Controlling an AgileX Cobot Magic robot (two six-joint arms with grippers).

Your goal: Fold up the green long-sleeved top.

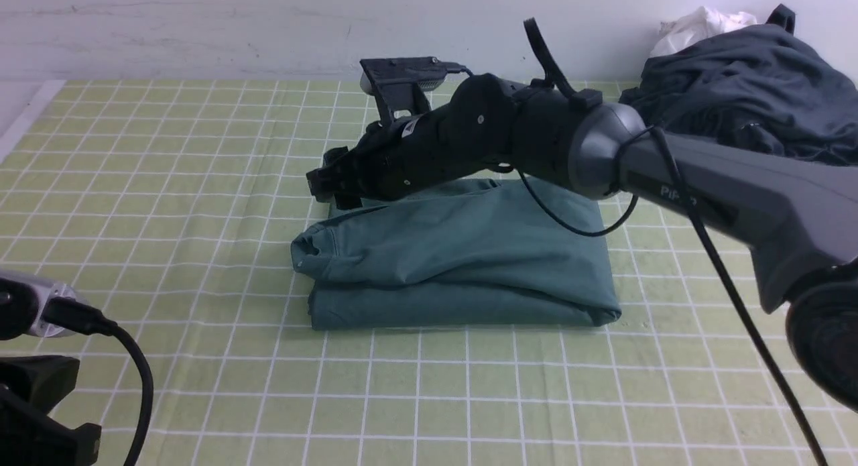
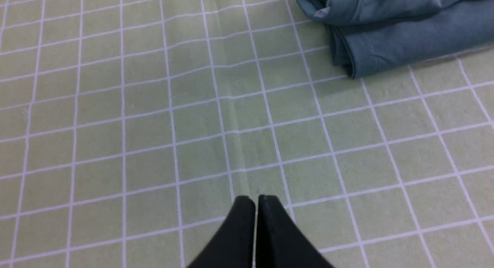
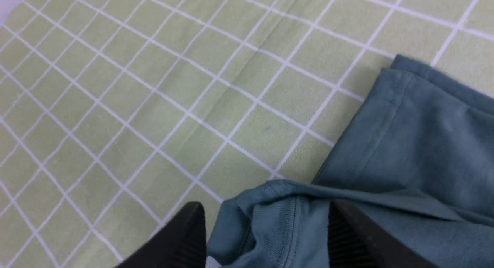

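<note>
Green long-sleeved top sits mid-bench, folded to a compact rectangle with its left end bulging a bit. Right gripper is over the far-left corner, jaws wide apart. The ribbed edge lies loose below them, nothing pinched. Left gripper is closed and empty, over bare bench, apart from the top. This reads as the let-go step. I'd lift the right one straight up. Count: one green top, one dark grey garment, one white cloth behind it, two grippers.
</note>
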